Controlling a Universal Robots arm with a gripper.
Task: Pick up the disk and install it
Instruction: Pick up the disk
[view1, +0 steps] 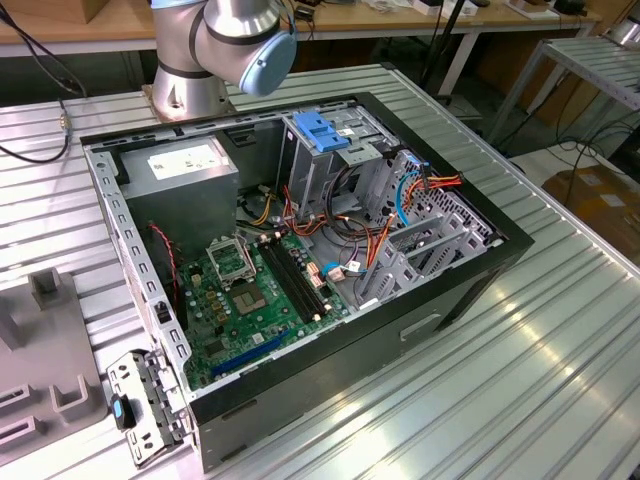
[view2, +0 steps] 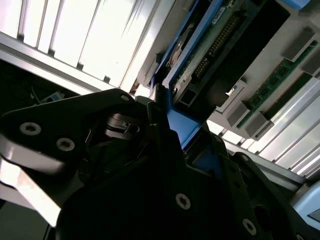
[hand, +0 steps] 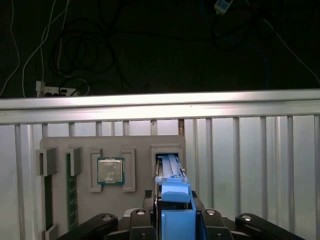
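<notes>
In the first wrist view the disk (hand: 172, 192), dark metal with bright blue side rails, stands on edge between the black fingers of my gripper (hand: 173, 201). Its far end reaches the open slot (hand: 167, 151) of a grey fixture tray (hand: 140, 145). In the second wrist view the disk's (view2: 210, 47) green circuit board and blue rail show close up, and the gripper (view2: 172, 125) is shut on the blue end. In the exterior view the open computer case (view1: 470, 290) lies on the table, with the arm's base (view1: 225, 50) behind it.
The fixture tray also holds a processor chip (hand: 110, 171) and memory sticks (hand: 71, 192). In the case, a light-blue latch plate (view1: 322, 130) tops the metal drive cage, with the motherboard (view1: 250, 300) and loose cables beside it. The ribbed metal table (view1: 520, 380) ends at a rail (hand: 160, 102).
</notes>
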